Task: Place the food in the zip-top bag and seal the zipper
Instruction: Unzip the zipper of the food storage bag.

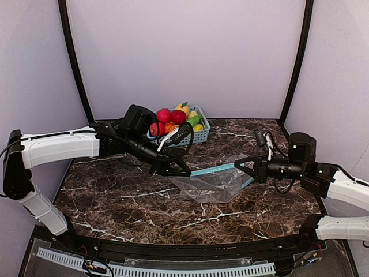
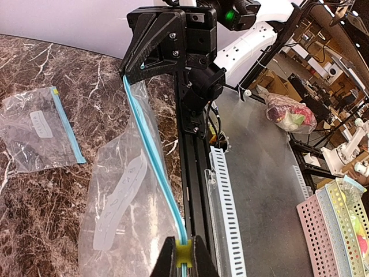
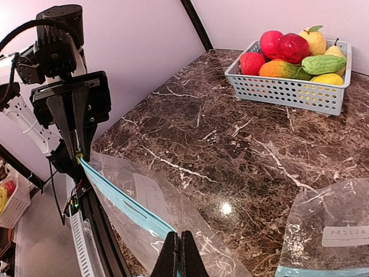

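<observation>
left tool [image 1: 183, 172]: I'm clamping the zipper [image 1: 210, 170] at its 9 o'clock end.
right tool [image 1: 237, 163]: I'm pinching its 3 o'clock end.
bag [image 1: 210, 186]: hanging between them over the desk [image 1: 115, 196].
food [image 1: 173, 118]: sitting in the basket [image 1: 202, 137] at 12 o'clock.
next: probably pulling the mouth open.

The top camera looks down from above and behind the arms over the whole desk [image 1: 115, 202], while each wrist camera sights closely along its own pincer, left pincer [image 2: 182, 254] and right pincer [image 3: 180, 254], towards the other, all three sharing the zipper [image 1: 213, 169] between them.
</observation>
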You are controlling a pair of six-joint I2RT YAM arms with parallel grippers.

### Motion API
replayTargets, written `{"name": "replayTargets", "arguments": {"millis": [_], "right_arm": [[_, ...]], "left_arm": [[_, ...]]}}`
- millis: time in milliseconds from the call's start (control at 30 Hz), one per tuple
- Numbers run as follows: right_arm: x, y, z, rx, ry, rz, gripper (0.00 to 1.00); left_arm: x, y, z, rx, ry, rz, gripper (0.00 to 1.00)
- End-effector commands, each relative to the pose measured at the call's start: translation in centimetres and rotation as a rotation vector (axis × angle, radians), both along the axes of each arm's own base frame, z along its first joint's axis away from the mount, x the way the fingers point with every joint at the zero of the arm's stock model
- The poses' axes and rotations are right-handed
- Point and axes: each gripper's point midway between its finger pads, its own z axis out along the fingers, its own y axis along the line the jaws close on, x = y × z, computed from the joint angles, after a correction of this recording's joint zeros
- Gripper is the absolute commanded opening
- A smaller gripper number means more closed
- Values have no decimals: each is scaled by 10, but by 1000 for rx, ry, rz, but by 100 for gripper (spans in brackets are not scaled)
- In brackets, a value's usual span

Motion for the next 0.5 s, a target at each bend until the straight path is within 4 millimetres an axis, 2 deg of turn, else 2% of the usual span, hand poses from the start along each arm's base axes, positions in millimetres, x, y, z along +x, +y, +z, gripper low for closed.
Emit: {"name": "replayTargets", "arguments": {"millis": [0,200,467], "right_arm": [[22,-21,4,-61,-44,-161,0],[25,-32,11,-71,-70,-215,0],[29,-39,7,-104,-62,-251,0]], "left_arm": [[-9,5,13,-16,-21,-25,1],[-8,5,11,-10,-21,-24,1],[-8,6,11,-7,-26,-24,1]]}}
